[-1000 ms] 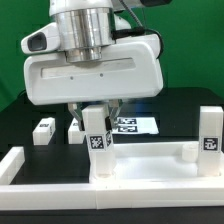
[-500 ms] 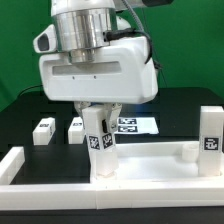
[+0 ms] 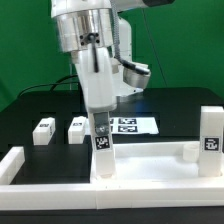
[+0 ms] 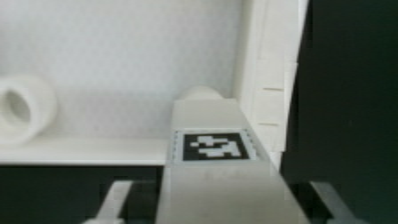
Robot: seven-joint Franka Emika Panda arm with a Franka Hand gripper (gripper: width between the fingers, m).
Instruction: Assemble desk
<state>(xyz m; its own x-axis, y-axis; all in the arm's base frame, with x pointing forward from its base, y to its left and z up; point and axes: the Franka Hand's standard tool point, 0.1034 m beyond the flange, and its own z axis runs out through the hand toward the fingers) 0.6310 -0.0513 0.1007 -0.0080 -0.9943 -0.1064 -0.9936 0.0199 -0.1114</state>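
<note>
The tool (image 3: 100, 124) is clamping an upright leg block (image 3: 100, 145) near its top, one finger on each of two opposite faces. The block's foot is sitting on the near corner of the tabletop panel (image 3: 150, 168), toward the exterior view's left. In the wrist view the fingers (image 4: 121, 200) are flanking the block's tagged face, with the panel's rim (image 4: 267, 70) running just beside it and an empty round socket (image 4: 18, 105) showing further along the panel.

The step in hand is probably seating this leg in its corner socket. To do it well:

- The arm should be holding the block truly vertical. Any lean will likely jam the joint, and the block is looking upright here.
- Pressing down lightly while turning should help the joint catch rather than skip.
- The grip should be staying firm on the flat faces so the square section cannot slip round between the fingers.
- The panel is lying free, so gentle twisting should stop it from sliding against the border rail (image 3: 15, 165).

A fitted leg block (image 3: 209, 140) is standing on the panel's corner toward the exterior view's right. A spare leg block (image 3: 42, 130) and a second spare leg block (image 3: 77, 130) are waiting on the black worktop (image 3: 170, 105) behind, so the job is looking less than half done.
</note>
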